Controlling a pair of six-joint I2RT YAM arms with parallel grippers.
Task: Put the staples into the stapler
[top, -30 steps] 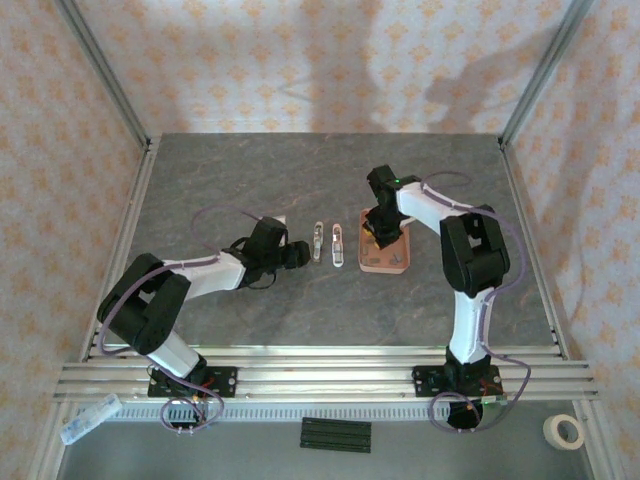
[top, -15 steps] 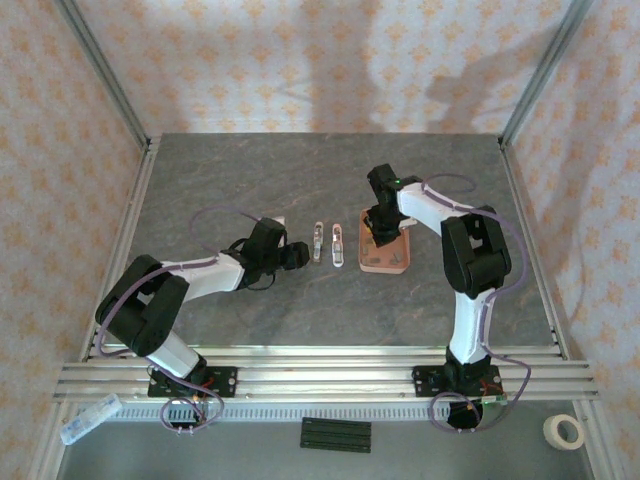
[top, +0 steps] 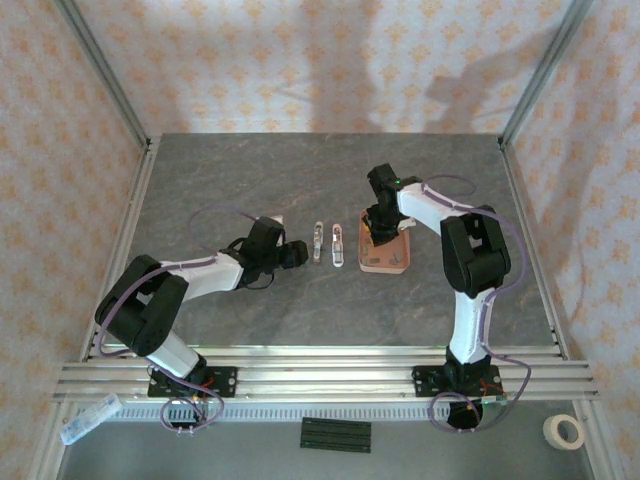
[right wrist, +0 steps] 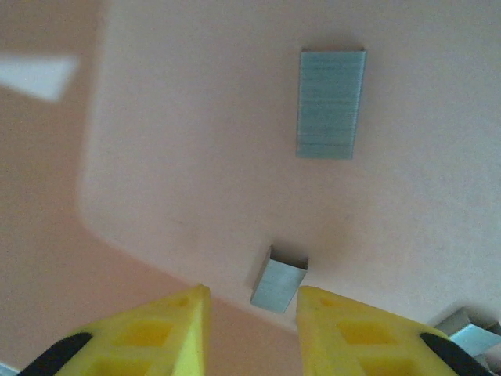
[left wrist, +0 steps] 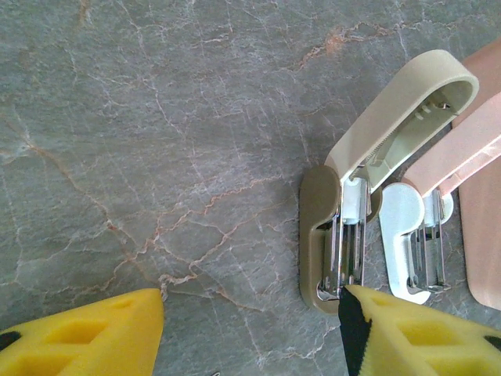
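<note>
The pale-pink stapler (top: 338,245) (left wrist: 419,235) lies flipped open on the table, just left of the salmon-pink tray (top: 393,262). A second, beige stapler (top: 318,242) (left wrist: 329,235) lies open beside it. My left gripper (top: 303,253) (left wrist: 252,294) is open just left of the beige stapler, its right finger (left wrist: 415,337) over that stapler's near end. My right gripper (top: 372,238) (right wrist: 252,291) hangs low inside the tray (right wrist: 196,117), open narrowly. A small grey block of staples (right wrist: 278,286) lies between its fingertips, nearer the right one. A longer strip of staples (right wrist: 330,104) lies farther off.
More loose staples (right wrist: 470,333) lie at the tray's edge. Aluminium rails (top: 320,375) run along the near edge. Below them are a black strip (top: 335,434), a tape roll (top: 569,431) and a clear object (top: 88,418). Frame posts stand at the table's back corners.
The left gripper has eased very slightly to the left. The right gripper, the staplers and the tray stay where they were.
</note>
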